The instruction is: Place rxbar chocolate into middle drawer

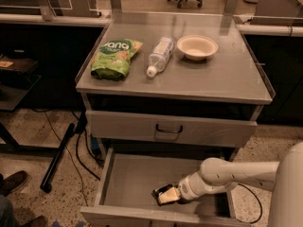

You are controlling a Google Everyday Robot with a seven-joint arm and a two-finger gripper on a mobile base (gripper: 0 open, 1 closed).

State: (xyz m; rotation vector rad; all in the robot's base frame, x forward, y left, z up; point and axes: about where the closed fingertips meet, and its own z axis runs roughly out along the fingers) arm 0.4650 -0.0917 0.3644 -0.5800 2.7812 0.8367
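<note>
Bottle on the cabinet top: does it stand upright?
No, the bottle lies on its side beside the bowl; the pincer is inside the middle drawer.

rxbar chocolate [159, 192] at tool [167, 197], in middle drawer [129, 182]

Table [227, 82]: grey metal top with low side rims
Left on it: green snack bag [115, 58]
Middle: clear plastic bottle [160, 56], lying on its side
Right: pale bowl [197, 47]
Middle drawer [132, 183]: open; gripper [166, 196] low inside, front right
</note>
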